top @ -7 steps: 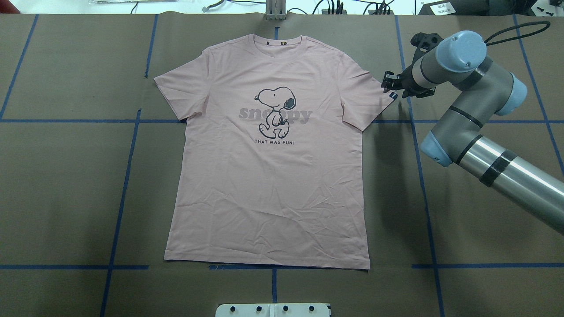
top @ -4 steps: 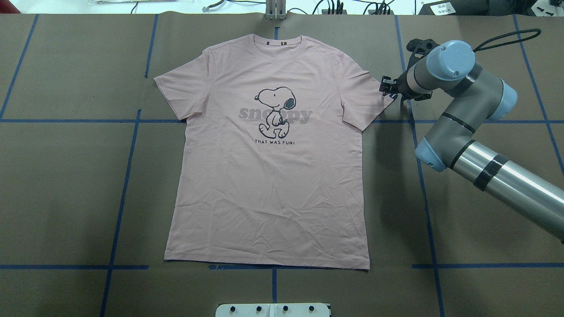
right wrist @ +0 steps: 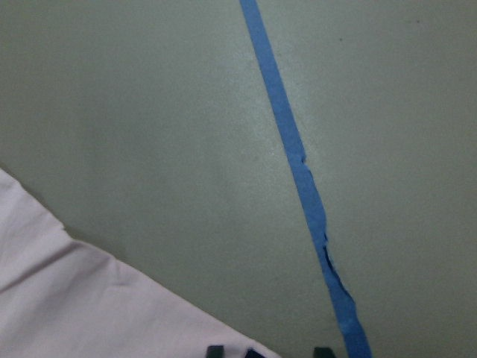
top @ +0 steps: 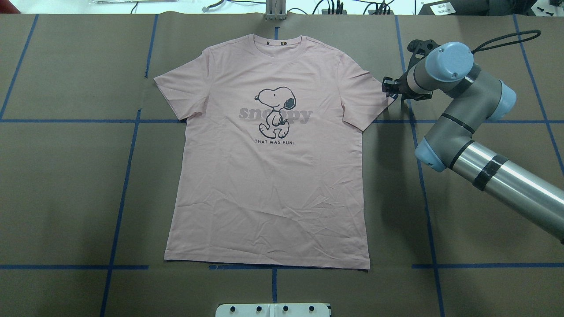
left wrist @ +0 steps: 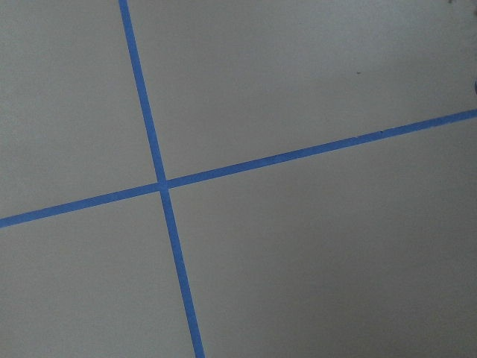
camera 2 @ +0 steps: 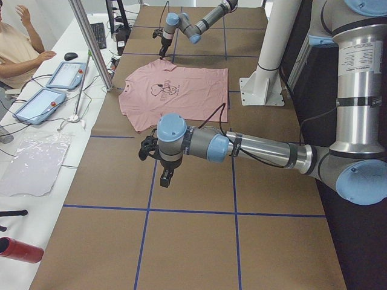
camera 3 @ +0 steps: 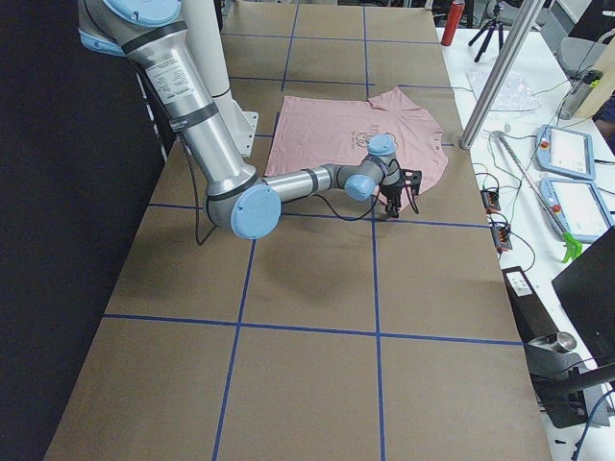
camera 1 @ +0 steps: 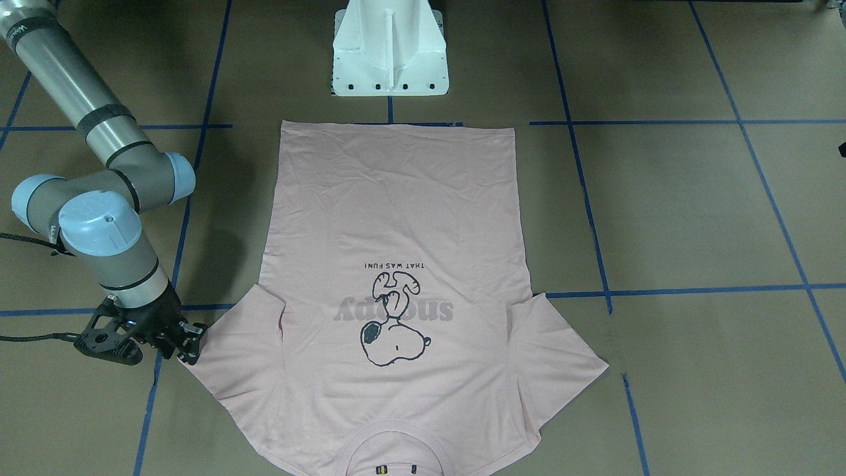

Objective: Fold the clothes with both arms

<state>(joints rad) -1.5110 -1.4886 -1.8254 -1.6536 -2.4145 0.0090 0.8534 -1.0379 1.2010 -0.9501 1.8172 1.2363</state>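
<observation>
Blue tape grid (top: 111, 267), white pedestal (camera 1: 390, 46), tablets (camera 2: 65, 74)

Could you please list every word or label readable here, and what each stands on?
"snoopy": large grey lettering across the chest of the pale pink short-sleeved T-shirt.
"THAT WAS FUN!": small dark capitals under the cartoon dog print.
Too small to read: the dark neck tags and the white label on the left arm.
</observation>
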